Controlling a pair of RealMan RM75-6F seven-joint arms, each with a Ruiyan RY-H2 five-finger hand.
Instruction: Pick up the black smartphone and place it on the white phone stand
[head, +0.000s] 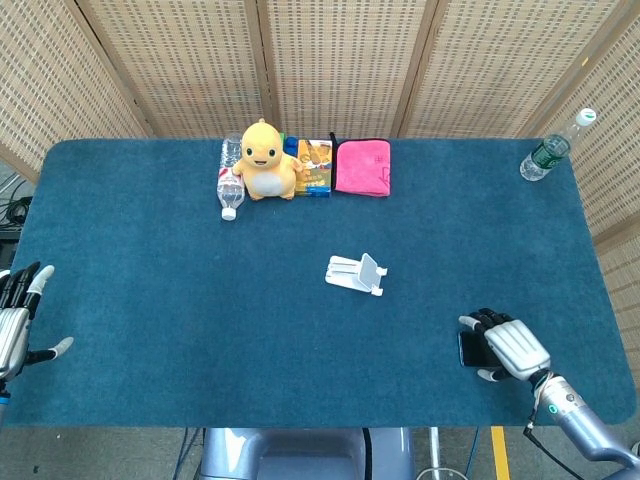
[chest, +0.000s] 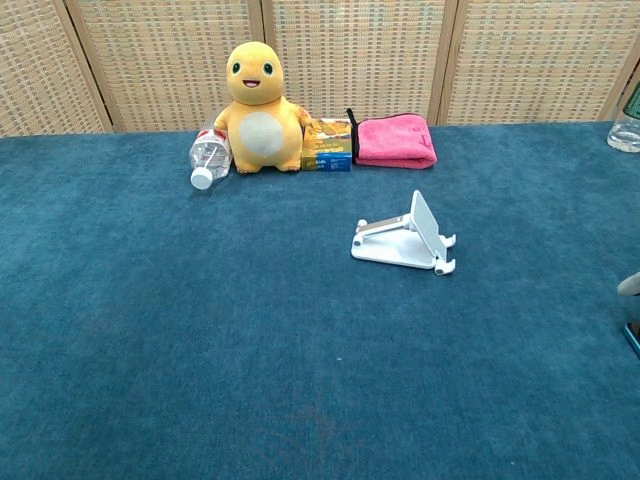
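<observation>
Our right hand (head: 503, 346) covers the flat black smartphone (head: 468, 349) near the table's front right edge, fingers curled over it; we cannot tell if they grasp. A weak grasp may push the phone off the blue felt table (head: 160, 290), far from the white folding phone stand (head: 356, 274). Our left hand (head: 18, 315) hovers with fingers spread, holding nothing.

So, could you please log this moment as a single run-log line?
phase: reaching for phone | right hand: over black smartphone, grasp unclear | left hand: open, idle | white phone stand: empty
</observation>
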